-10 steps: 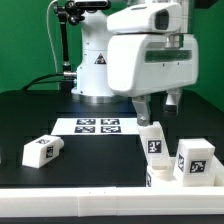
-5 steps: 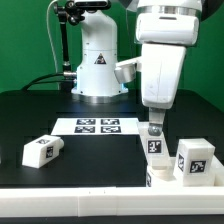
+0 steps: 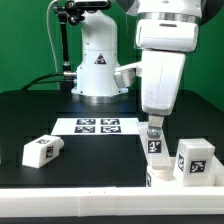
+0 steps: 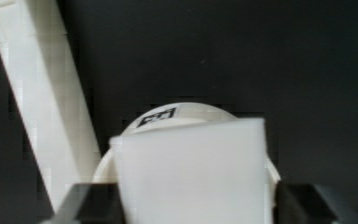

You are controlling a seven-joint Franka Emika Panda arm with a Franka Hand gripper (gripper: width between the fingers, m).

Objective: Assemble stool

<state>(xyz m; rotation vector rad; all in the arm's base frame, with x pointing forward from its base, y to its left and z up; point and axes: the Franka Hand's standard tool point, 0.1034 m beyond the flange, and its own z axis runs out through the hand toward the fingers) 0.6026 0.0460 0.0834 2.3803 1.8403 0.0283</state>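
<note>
White plastic parts are partly put together, so the assembly looks well under way. The seat sits at the exterior view's lower right. A second leg stands upright at it; whether it is fixed cannot be told. A loose leg lies on its side, well apart toward the exterior view's left, its long axis roughly level. The leg under the gripper stands on the seat, long axis vertical, tag facing the camera. The gripper is closing around its upper end with narrow jaws.

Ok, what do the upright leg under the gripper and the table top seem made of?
Upright leg: likely hard plastic, plain white, smooth flat faces, crisp edges, printed square tag. Table top: matte black, no glare; cloth or coated board, can't tell.
</note>
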